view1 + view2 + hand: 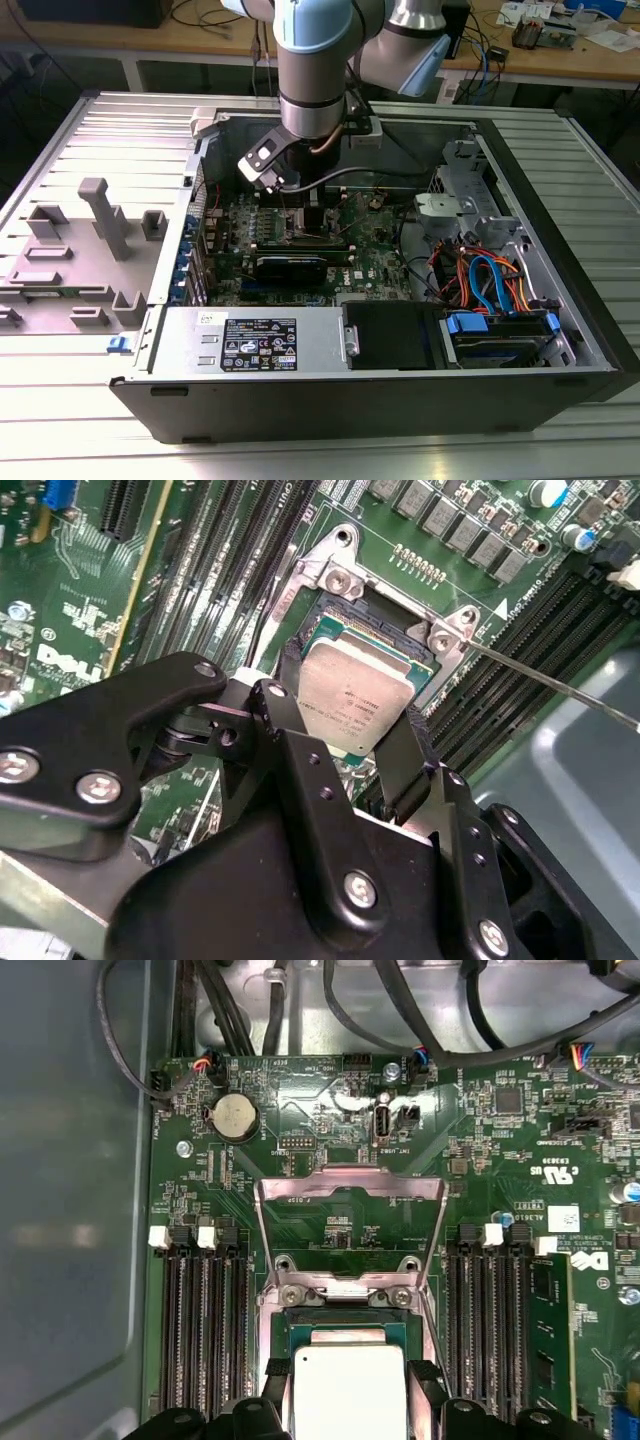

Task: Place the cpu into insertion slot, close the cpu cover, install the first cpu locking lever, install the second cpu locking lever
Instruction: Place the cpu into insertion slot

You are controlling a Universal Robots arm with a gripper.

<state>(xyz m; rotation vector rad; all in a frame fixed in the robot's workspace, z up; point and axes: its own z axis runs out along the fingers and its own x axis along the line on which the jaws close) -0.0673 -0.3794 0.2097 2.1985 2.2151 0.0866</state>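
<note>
The black jaws gripped the small flat silver cpu (355, 695) right at the square grey-rimmed insertion slot (345, 605). I think it needed lowering flat, corners lined up.

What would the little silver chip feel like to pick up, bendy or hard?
Probably hard: the cpu has a flat metal top and looks unbent between the tool's fingers. Likely light, being small and thin. Its smooth top could be slippery, so gripping the edges seems wise.
</note>
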